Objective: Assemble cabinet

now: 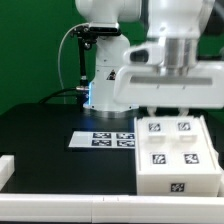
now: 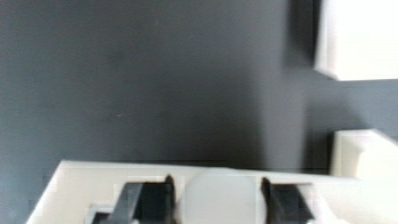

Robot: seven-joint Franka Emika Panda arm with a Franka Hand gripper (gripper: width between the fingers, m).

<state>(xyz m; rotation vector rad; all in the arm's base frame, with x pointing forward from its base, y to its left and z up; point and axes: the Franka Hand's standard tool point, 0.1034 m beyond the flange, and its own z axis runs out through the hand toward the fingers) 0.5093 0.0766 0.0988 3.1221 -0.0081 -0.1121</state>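
The cabinet (image 1: 180, 150) is a white box with several square tags on top and one on its front, standing on the black table at the exterior view's right. My gripper (image 1: 170, 108) is right over its back edge, fingers down onto it. In the wrist view the two dark fingers (image 2: 151, 198) stand on either side of a rounded white part of the cabinet (image 2: 89, 185) that fills the gap between them. The gripper (image 2: 221, 195) looks shut on that part. Two more white pieces (image 2: 356, 40) (image 2: 365, 155) lie on the dark table beyond.
The marker board (image 1: 105, 138) lies flat on the table just to the exterior view's left of the cabinet. The white robot pedestal (image 1: 110, 85) stands behind it. A white rail (image 1: 5, 170) runs along the exterior view's left front edge.
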